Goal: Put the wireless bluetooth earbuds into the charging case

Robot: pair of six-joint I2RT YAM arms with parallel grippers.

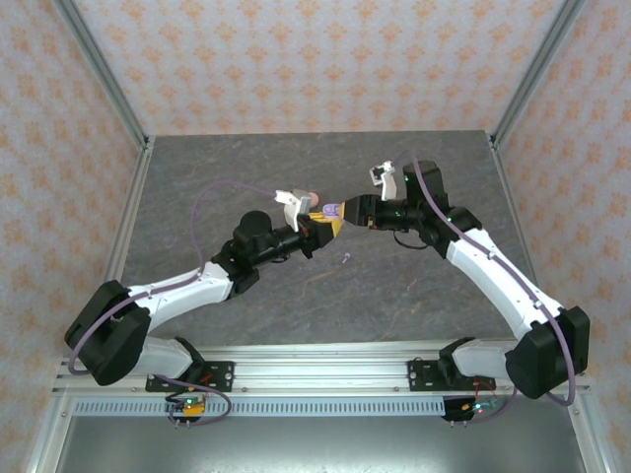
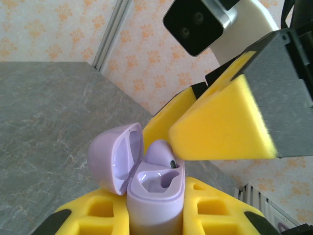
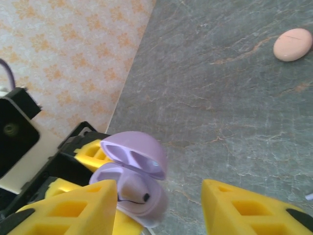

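In the middle of the top view, our left claw (image 1: 318, 226) grips the lilac charging case (image 2: 152, 198), lid open, with a lilac earbud (image 2: 159, 152) seated inside. Our right claw (image 3: 159, 205) stands open beside the case. A second lilac earbud (image 1: 345, 258) lies on the surface (image 1: 296, 177) just below.

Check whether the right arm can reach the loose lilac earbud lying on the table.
Probably yes. The right gripper is open and empty, and the lilac earbud lies alone on bare table just nearside of it. The left gripper, shut on the lilac case, is close by, so mind it.
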